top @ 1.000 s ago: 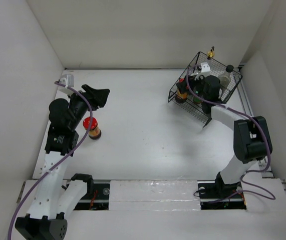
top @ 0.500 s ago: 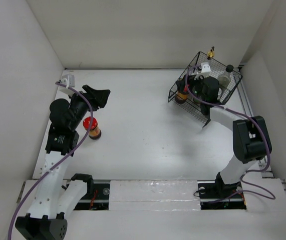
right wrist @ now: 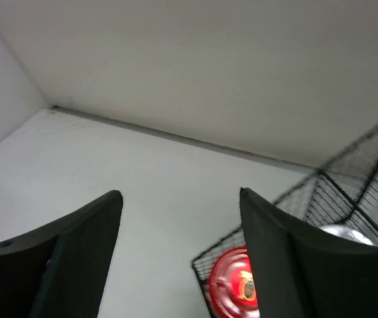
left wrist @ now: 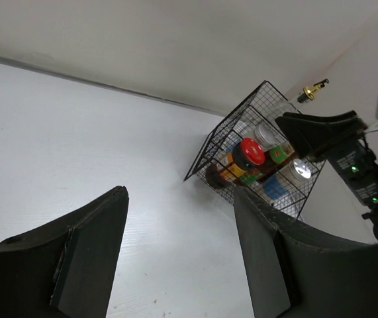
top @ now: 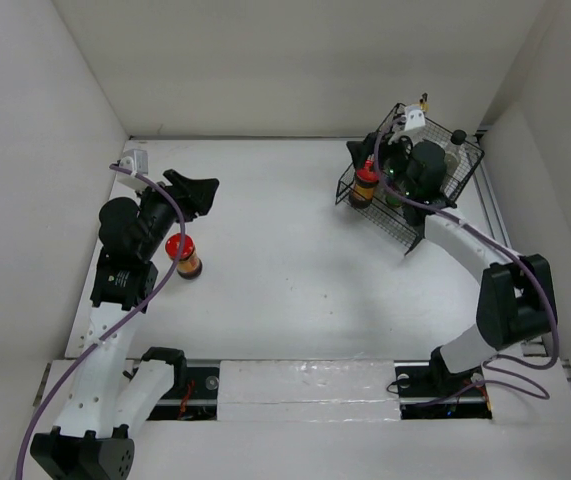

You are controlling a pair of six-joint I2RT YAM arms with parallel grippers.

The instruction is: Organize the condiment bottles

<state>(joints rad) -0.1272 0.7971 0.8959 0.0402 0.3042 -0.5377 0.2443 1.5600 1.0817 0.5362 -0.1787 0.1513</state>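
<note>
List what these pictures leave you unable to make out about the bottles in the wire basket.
- Top view: the right arm covers the middle of the wire basket, so its bottles cannot be counted.
- Right wrist view: the red-capped jar is cut off by the bottom edge; a finger hides part of the silver lid.
- Every view: labels too small to read.
</note>
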